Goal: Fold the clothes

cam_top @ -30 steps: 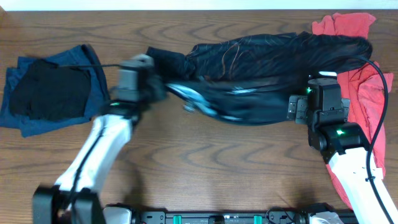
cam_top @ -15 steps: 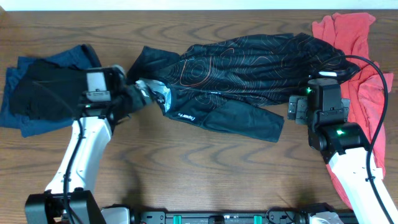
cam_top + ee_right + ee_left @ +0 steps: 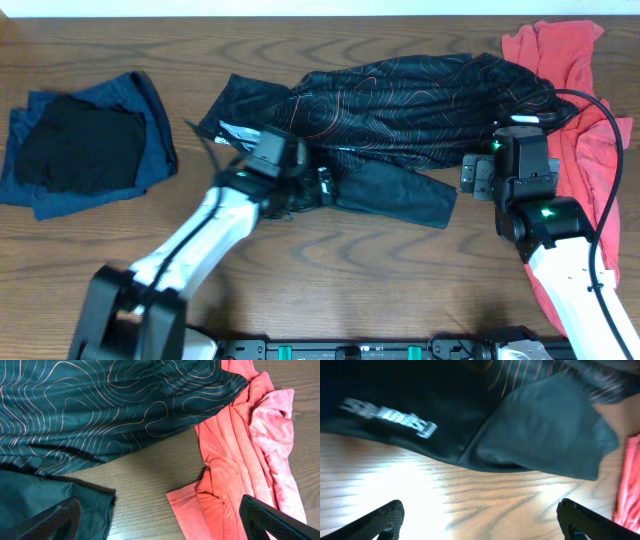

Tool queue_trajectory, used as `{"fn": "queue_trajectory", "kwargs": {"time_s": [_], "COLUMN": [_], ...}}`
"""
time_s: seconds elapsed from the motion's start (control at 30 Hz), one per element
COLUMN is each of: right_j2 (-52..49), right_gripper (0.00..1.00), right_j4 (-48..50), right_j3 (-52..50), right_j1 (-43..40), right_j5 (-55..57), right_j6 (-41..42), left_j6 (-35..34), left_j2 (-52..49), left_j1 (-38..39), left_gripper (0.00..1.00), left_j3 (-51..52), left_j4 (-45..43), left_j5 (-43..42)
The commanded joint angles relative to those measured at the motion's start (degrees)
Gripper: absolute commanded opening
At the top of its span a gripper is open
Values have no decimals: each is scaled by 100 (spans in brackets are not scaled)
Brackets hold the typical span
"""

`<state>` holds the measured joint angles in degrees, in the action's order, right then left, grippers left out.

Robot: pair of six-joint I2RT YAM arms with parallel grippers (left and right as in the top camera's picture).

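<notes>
One jersey, lengthwise left-to-right

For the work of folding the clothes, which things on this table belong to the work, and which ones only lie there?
Belong to the job:
- black jersey with orange contour lines, lying unfolded across the middle
- coral-red garment, crumpled at the right edge

Only lying about:
- folded blue piece, at the left
- plain black piece, resting on the blue one
</notes>
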<state>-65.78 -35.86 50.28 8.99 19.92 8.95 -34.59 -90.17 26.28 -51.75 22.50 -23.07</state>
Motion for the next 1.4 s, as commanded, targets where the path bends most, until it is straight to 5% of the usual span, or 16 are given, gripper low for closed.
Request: {"fn": "queue_trajectory", "kwargs": {"time_s": [0.0, 0.53, 0.73, 1.07, 1.37], "right_j2": [52, 52, 52, 52, 52], "right_gripper": [99, 99, 99, 99, 99], "right_j4": [-15, -17, -17, -24, -39], "right_j3": [37, 37, 37, 37, 37], "right_j1": [-35, -35, -35, -35, -35], "right_j5": [-4, -2, -2, -7, -4], "right_j6": [85, 83, 85, 85, 85], "left_j6": [-739, -1445, -1443, -1440, -1388], "left_j2": [-450, -1606, -1624, -1624, -1602], "left_j1": [284, 920, 916, 916, 916], "left_gripper": [95, 77, 59, 14, 6], "left_j3": [103, 103, 103, 103, 101], "left_j4": [-234, -1624, -1641, -1672, -1700], "left_j5": [168, 496, 977, 1429, 1731]}}
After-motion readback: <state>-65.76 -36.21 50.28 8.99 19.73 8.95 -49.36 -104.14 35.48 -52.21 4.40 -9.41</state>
